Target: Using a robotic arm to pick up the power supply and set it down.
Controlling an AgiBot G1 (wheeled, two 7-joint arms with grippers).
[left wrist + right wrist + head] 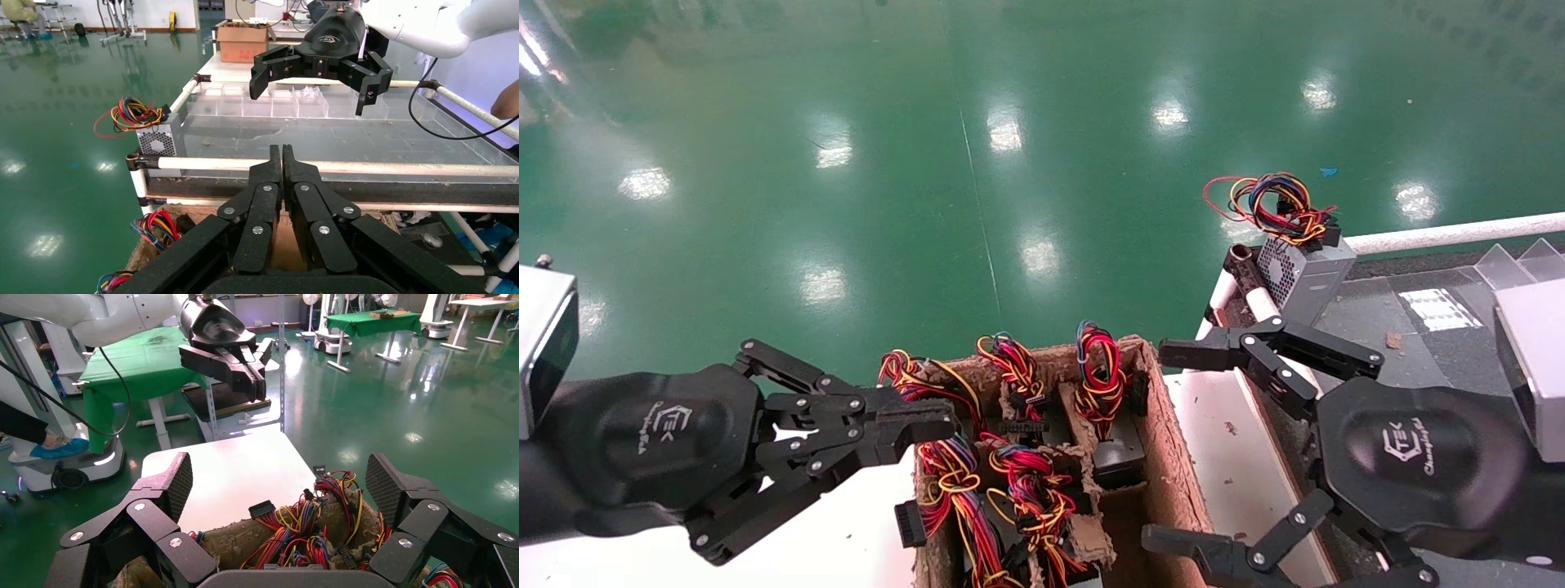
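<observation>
Black claw end effectors fill the foreground: the left end effector [928, 425], its linked fingers pressed together and empty, hovers at the near-left edge of the brown cardboard box [1173, 457] whose dividers hold wire-bundled units [1101, 384]. At the box's right side, the right end effector [1173, 445] hangs with fingers spread wide, holding nothing. Farther off, the small grey metal power supply [1305, 273] with its perforated vent side and looped red, yellow and blue wires sits on the dark counter's [1426, 327] far-left corner, beside the white rail [1451, 233].
</observation>
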